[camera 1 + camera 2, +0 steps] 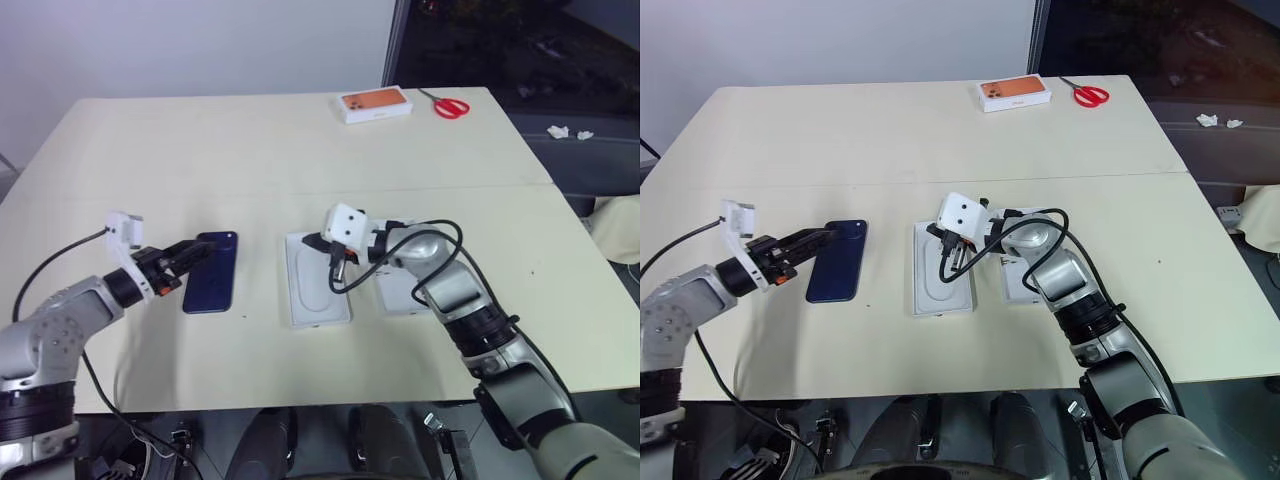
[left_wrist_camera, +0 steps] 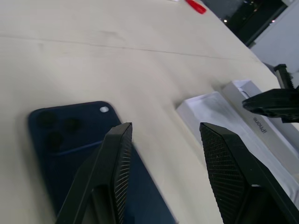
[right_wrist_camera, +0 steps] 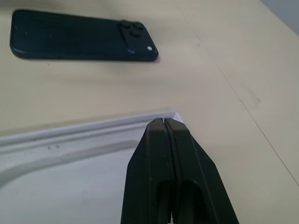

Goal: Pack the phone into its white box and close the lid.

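**Phone flat on tabletop, not yet boxed; left tool open at its edge**

Left tool (image 1: pixel 190 254): fingers spread to a medium gap, holding nothing. It hovers low over the far-left side of the phone (image 1: pixel 211 272); in the left wrist view one finger (image 2: pixel 112 163) overlaps the phone's edge, contact cannot be told.

Right tool (image 1: pixel 952 256): fingers pressed fully together, empty, poised over the white insert (image 1: pixel 316 278) with its oval recess, tip near the insert's corner in the right wrist view.

Phone: lies back-up on the tabletop (image 1: pixel 250 150), left of the insert and apart from it. Long axis runs near-to-far from the robot, leaning slightly right at the far end. Camera cluster sits at the far corner.

Beside the insert, under the right forearm, a white box part (image 1: pixel 400 295); the left wrist view shows lettering on its side wall. Whether it is the box or the lid cannot be told.

Handling judgement: phone is stiff, thin, fairly dense for its size, with a glossy back that is likely slippery. Lying flat, it offers little edge to catch. Best hold is across the short width, on the two long sides near mid-length, avoiding the camera cluster. It may skid rather than lift if squeezed off-centre.

Far side of tabletop: white box with orange top (image 1: pixel 375 105), red scissors (image 1: pixel 451 105).
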Controlling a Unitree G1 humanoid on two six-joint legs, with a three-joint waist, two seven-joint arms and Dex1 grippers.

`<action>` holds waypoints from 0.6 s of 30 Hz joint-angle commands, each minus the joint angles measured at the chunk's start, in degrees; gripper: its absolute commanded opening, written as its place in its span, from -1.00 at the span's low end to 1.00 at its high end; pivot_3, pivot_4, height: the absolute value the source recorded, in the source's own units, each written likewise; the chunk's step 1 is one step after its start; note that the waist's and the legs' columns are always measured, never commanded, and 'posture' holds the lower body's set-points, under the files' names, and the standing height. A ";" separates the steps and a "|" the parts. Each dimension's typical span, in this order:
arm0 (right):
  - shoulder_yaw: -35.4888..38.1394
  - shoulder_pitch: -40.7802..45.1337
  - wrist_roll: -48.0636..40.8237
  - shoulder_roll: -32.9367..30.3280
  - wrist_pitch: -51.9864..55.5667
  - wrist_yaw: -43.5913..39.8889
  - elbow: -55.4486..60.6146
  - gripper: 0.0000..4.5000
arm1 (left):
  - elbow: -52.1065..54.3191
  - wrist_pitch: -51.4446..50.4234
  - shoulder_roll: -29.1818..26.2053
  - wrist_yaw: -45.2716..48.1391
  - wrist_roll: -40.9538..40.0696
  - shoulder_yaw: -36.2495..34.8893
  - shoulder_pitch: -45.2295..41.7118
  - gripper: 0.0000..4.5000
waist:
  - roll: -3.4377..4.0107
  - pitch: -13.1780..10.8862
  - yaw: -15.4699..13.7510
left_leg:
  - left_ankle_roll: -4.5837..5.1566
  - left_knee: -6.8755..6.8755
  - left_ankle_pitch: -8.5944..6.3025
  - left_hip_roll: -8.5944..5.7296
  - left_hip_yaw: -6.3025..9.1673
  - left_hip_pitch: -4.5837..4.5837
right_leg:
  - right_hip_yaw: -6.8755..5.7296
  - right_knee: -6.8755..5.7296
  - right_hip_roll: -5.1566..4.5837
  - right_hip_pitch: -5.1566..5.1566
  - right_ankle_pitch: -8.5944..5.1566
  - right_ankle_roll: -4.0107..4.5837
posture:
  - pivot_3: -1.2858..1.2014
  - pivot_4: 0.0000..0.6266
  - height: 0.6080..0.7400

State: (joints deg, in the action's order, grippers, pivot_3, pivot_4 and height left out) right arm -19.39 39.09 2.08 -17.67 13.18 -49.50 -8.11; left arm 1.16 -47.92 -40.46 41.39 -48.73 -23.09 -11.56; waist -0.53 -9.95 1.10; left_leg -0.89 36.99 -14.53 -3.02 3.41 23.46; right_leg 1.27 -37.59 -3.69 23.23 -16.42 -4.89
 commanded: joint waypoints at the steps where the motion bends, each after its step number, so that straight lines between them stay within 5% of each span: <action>1: -1.40 2.75 0.06 3.99 -2.16 1.42 -0.94 -0.99 | -3.07 1.94 -2.29 1.45 1.33 -3.23 -0.19 0.08 | 0.00 0.00 0.21 | 0.00 -0.01 0.00 0.01 0.00 0.00 | 0.00 -0.01 0.01 0.02 0.00 0.00 | 0.03 -0.52 1.00; 4: -2.89 5.10 1.10 8.31 -4.12 3.04 -5.13 -0.99 | -5.15 2.14 -2.76 1.55 2.04 -3.79 0.25 0.08 | 0.01 0.00 0.13 | -0.02 -0.03 0.01 0.02 0.00 0.00 | 0.00 -0.05 0.02 0.08 0.00 0.00 | 0.03 -0.52 1.00; 10: -4.55 9.20 2.64 14.51 -8.25 5.29 -13.33 -1.00 | -5.35 1.63 -2.70 0.31 3.43 -4.44 1.92 0.98 | -0.02 0.01 0.01 | -0.24 -0.02 0.14 0.01 0.00 0.00 | -0.01 -0.04 0.01 0.21 0.00 0.00 | 0.03 -0.52 1.00; 18: -5.45 9.22 5.08 15.77 -10.09 6.98 -16.53 -1.00 | -5.39 1.87 -2.38 2.63 2.88 -4.57 2.99 0.98 | -0.05 0.03 0.12 | -0.22 -0.02 0.12 -0.02 0.03 0.00 | -0.01 -0.07 -0.01 0.22 0.00 0.00 | 0.03 -0.52 1.00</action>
State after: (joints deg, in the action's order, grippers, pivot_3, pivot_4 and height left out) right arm -24.93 47.34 7.03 -2.81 4.56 -42.96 -25.56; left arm -5.14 -46.78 -42.28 43.29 -45.50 -25.77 -8.62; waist -0.58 -9.92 1.22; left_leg -1.12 36.96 -14.40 -3.03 3.44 23.46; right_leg 1.26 -37.68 -3.70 23.46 -16.42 -4.88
